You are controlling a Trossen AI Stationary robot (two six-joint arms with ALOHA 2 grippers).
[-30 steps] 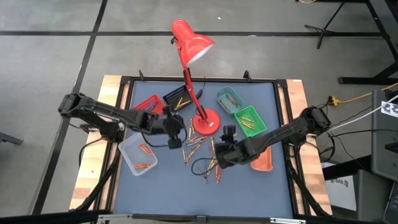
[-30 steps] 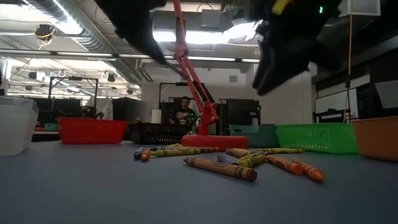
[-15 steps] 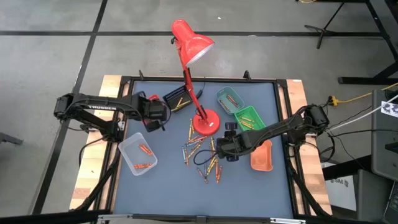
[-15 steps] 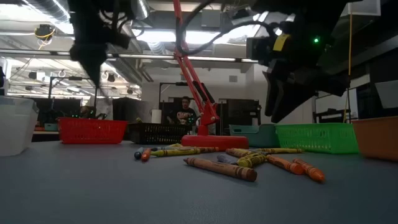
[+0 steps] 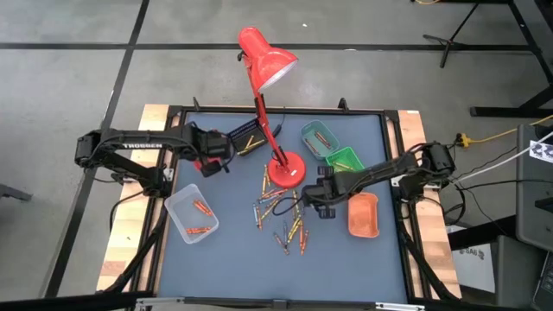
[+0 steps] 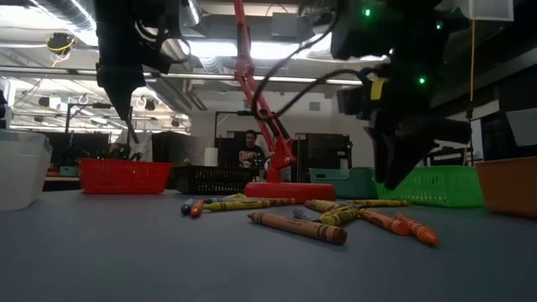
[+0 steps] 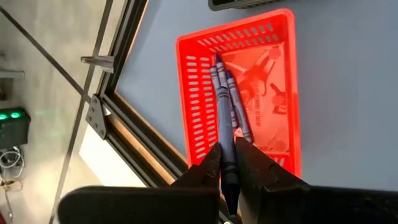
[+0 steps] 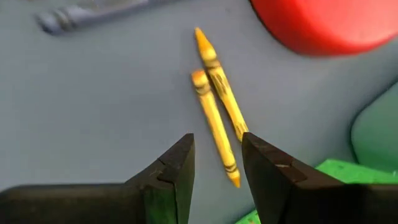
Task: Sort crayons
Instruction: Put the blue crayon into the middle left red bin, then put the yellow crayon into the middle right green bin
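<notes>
Two yellow crayons (image 8: 216, 115) beyond right gripper (image 8: 217, 169) (jaws apart).

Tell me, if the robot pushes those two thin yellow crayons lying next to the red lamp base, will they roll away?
Probably a little. The two yellow crayons are thin round sticks lying flat on the smooth grey table, so a sideways nudge could roll them. They look stiff and light, and likely to slide easily. The right gripper hovers open just above them.
</notes>
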